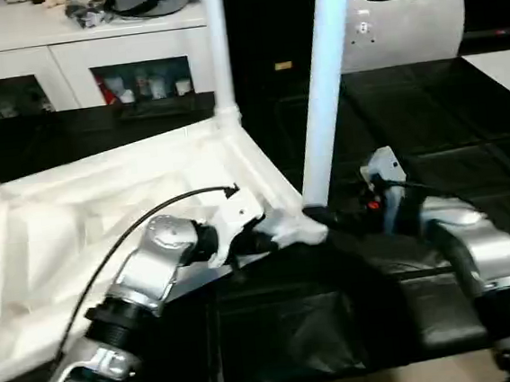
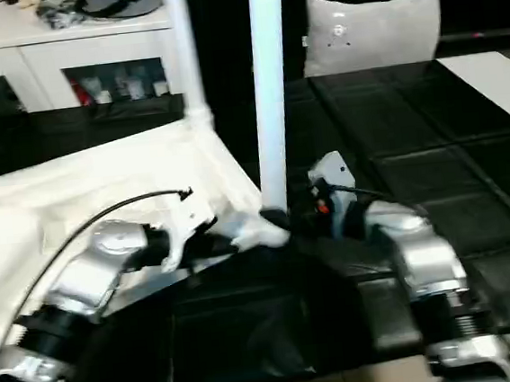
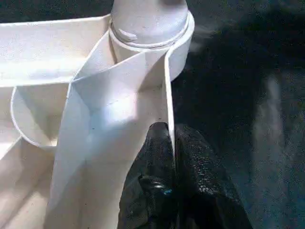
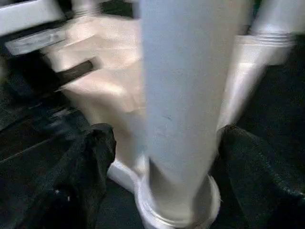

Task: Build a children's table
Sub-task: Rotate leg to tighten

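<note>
Near leg (image 1: 325, 76) upright in tabletop (image 1: 77, 217) corner socket, long axis vertical.

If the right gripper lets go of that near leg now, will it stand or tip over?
Probably stands: the near leg rises upright from its corner socket, apparently seated. It looks stiff, being a straight tube. Being tall, it may wobble if bumped. The left gripper pinches the tabletop rim, steadying it.

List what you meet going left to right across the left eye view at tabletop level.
Left forearm → upturned white tabletop → left gripper, pinching the tabletop's rim → near leg standing in its corner socket → right gripper → right forearm.
</note>
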